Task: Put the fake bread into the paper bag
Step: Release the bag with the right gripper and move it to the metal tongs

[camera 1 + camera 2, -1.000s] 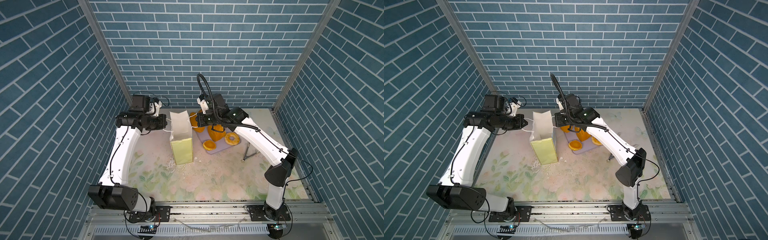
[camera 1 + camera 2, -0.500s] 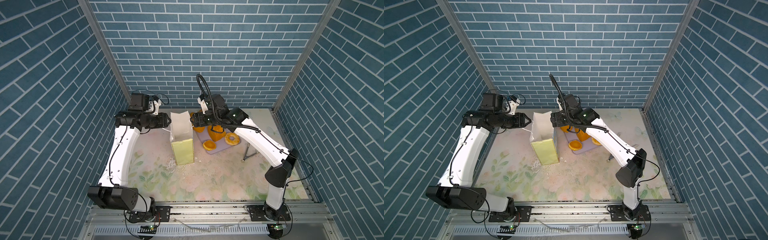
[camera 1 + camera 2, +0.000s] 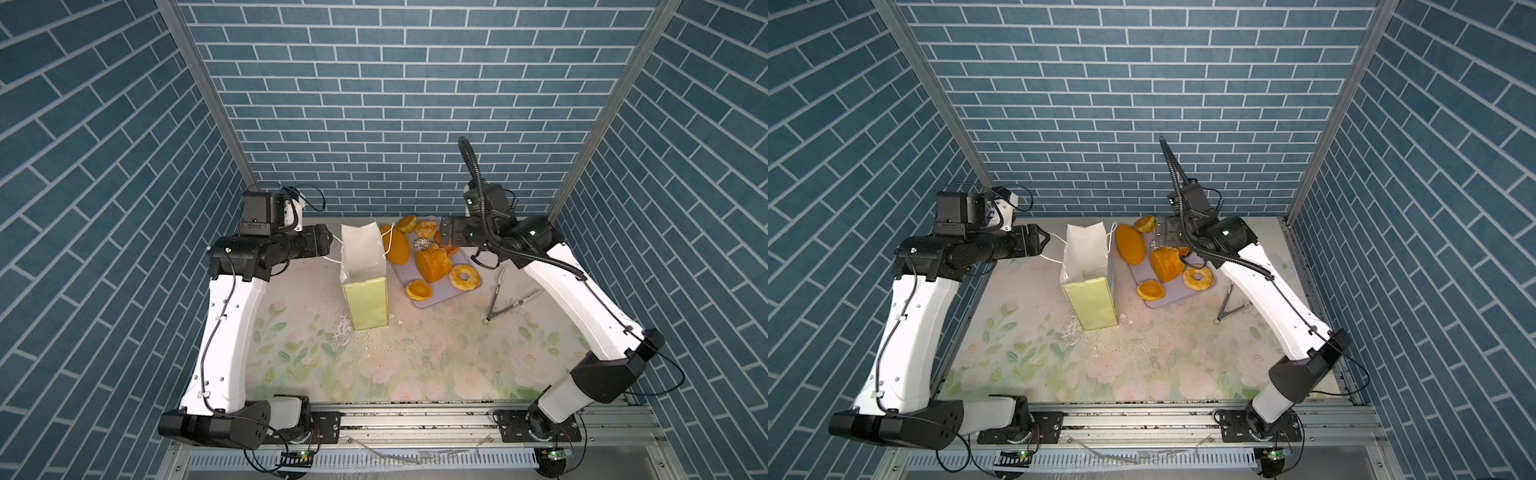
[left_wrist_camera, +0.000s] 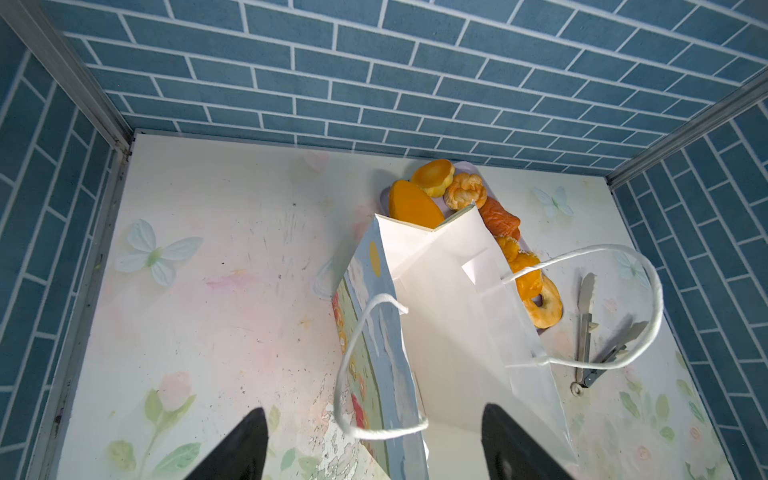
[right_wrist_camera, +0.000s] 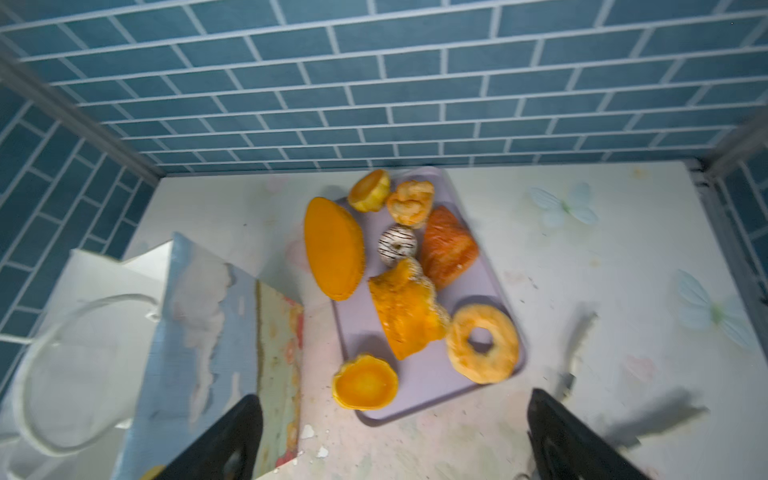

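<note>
Surface: pale floral-and-butterfly printed table mat (image 3: pixel 415 361), scuffed, with white flakes and crumbs near the middle.

Enclosure: blue brick-pattern walls (image 3: pixel 395 104) on three sides, with bare aluminium corner posts (image 3: pixel 205 89). A grey metal rail (image 3: pixel 415 415) along the near edge carries both arm bases.

Tall paper bag with white lining, sky-and-meadow faces and yellow-green narrow sides (image 3: pixel 365 297): upright, left of centre towards the back, mouth open.

Fake bread, eight pieces, all right of the bag on or against a flat lavender rectangular tray (image 5: pixel 419 382):
- long oval loaf (image 5: pixel 334 249), overhanging the tray's bag-side edge, just beside the bag
- thick cylinder loaf (image 5: pixel 407 311), mid-tray, touching the ring doughnut (image 5: pixel 484 343)
- speckled ball (image 5: pixel 397 245)
- croissant (image 5: pixel 449 245)
- two small buns (image 5: pixel 370 189) at the far end
- round tart-like bun (image 5: pixel 365 386) at the near corner

Slim metal tongs (image 3: pixel 495 295): lying in an open V on the mat right of the tray, partly under the right forearm in the top right view.

Left gripper (image 4: pixel 374 409): fingers spread, level with the bag's rim on its left side. The near white cord handle (image 4: pixel 386 435) loops between them, apparently touching neither. The bag stands between this gripper and the tray.

Right gripper (image 5: pixel 395 394): fingers spread wide, holding nothing, above the tray. The right wrist view is motion-blurred.
</note>
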You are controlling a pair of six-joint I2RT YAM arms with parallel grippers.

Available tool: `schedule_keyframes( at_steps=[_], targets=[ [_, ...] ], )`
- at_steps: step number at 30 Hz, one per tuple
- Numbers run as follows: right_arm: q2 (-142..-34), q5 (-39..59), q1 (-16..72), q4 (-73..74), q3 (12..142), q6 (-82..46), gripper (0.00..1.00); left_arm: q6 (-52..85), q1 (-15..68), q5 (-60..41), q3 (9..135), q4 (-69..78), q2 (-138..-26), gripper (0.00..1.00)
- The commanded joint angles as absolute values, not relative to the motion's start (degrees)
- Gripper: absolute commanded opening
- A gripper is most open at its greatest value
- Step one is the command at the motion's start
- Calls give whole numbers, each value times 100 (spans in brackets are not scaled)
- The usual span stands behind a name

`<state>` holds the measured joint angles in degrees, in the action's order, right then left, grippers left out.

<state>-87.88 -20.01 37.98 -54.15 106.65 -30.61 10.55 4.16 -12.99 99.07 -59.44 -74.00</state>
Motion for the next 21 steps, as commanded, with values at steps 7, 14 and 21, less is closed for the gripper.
schedule_keyframes(
  at_steps=[7,14,21],
  targets=[
    [-7511,-2079,2438,-5698,7938,-4796,99,1502,-294,-1070,9735,-5758,-7112,86],
    [-7242,-1787,2224,-5166,6467,-5857,99,1561,-332,-1045,9378,-5801,-7119,87],
    [-7689,-1441,2187,-4868,6065,-6468,99,1715,-660,-1657,8871,-5366,-7032,88]
  ],
)
